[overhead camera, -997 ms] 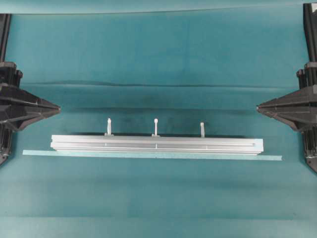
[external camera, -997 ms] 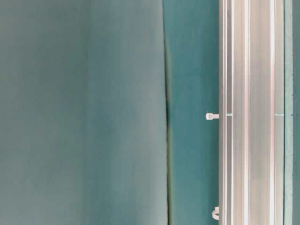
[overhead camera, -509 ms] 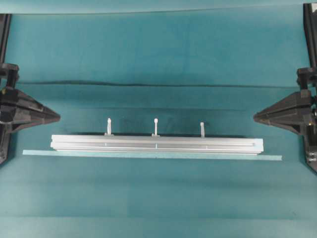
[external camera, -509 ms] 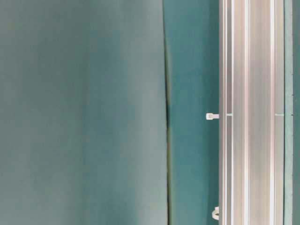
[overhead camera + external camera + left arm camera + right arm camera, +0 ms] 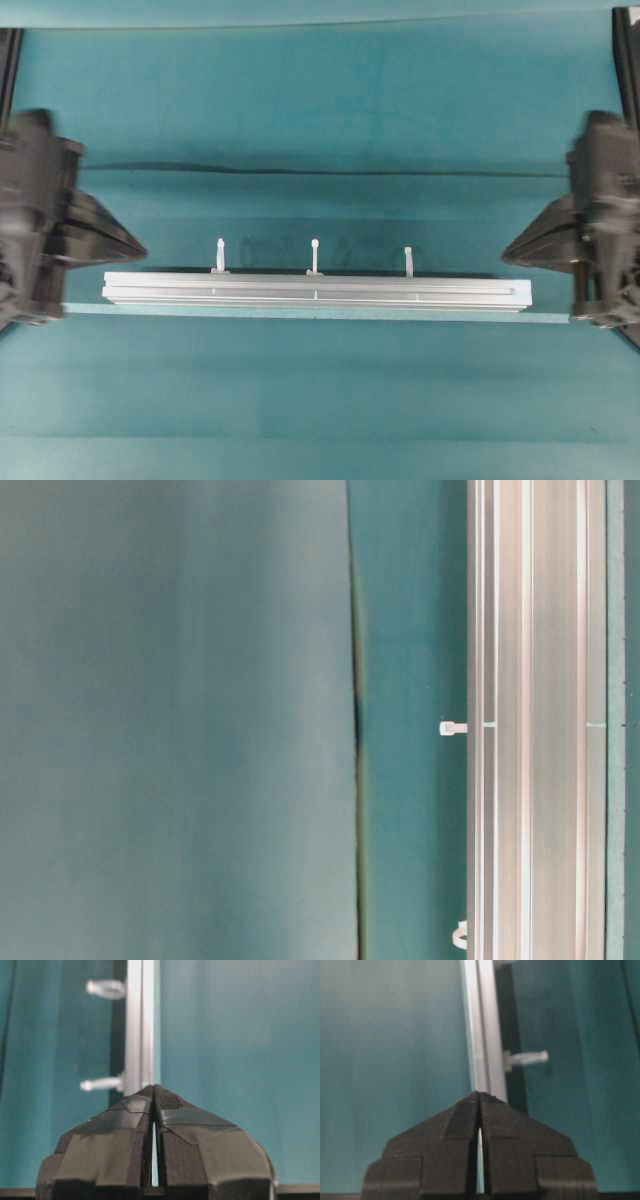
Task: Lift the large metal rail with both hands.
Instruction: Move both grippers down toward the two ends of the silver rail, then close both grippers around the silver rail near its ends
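The large metal rail (image 5: 316, 291) lies flat on the teal tabletop (image 5: 320, 100). The left hand (image 5: 138, 250) and right hand (image 5: 506, 254), both pressed together and empty, flank its ends. Unless they spread first, they may shove or skew it.

The large metal rail (image 5: 315, 291) is seen lying flat (three pegs along its far edge), flanked by the left gripper (image 5: 140, 247) and right gripper (image 5: 506, 255), both closed.
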